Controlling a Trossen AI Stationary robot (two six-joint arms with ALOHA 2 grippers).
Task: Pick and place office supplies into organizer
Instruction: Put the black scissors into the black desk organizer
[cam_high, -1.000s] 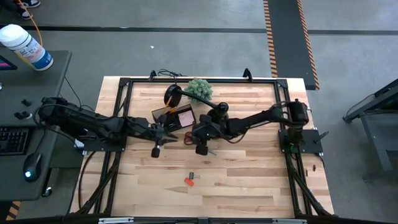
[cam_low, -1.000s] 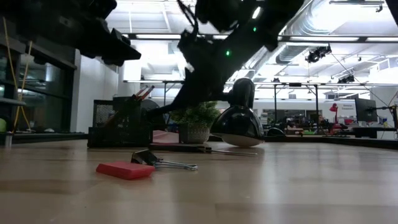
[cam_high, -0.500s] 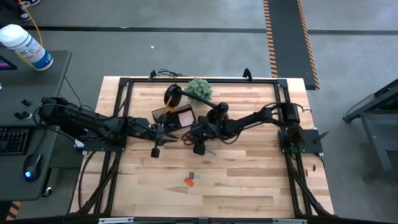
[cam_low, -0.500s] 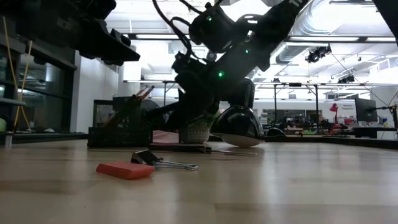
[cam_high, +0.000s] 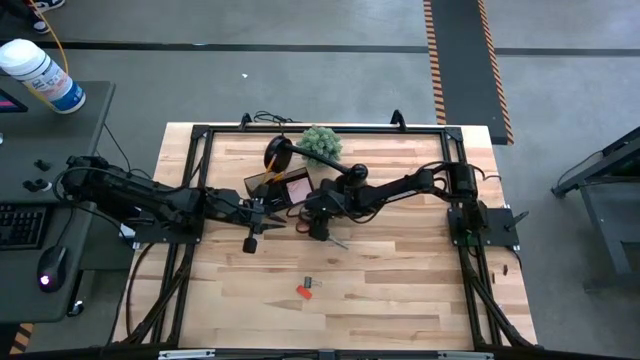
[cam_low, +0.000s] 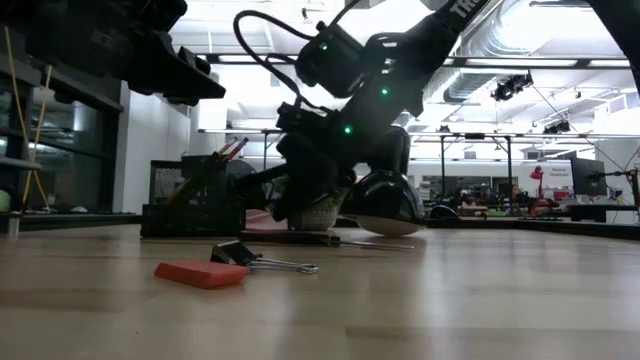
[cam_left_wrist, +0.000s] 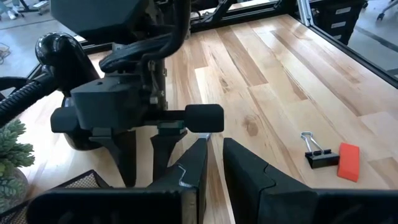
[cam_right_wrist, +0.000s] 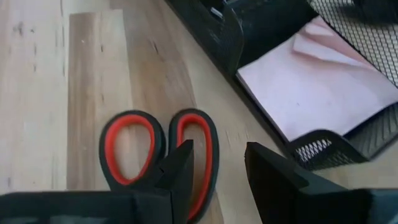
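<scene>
The scissors (cam_right_wrist: 158, 152), black with orange-red handle loops, lie flat on the wood beside the organizer (cam_right_wrist: 261, 37), a dark mesh box holding a pink sticky-note pad (cam_right_wrist: 317, 87). My right gripper (cam_right_wrist: 217, 165) is open and slants down just over the handle loops; in the high view it (cam_high: 312, 218) is in front of the organizer (cam_high: 278, 188). My left gripper (cam_left_wrist: 214, 163) stays left of it, above the table, its fingers a narrow gap apart with nothing between them. Pencils (cam_low: 230, 150) stick up out of the organizer.
A red eraser-like block (cam_high: 303, 292) and a black binder clip (cam_high: 308, 281) lie nearer the front edge. A green plant (cam_high: 322, 143) and a black lamp (cam_high: 277, 152) stand behind the organizer. The table's right half and front are bare wood.
My right gripper has sunk toward the scissors and shifted a little toward the table's left and the organizer, tipping further down. Its fingers have stayed open.
</scene>
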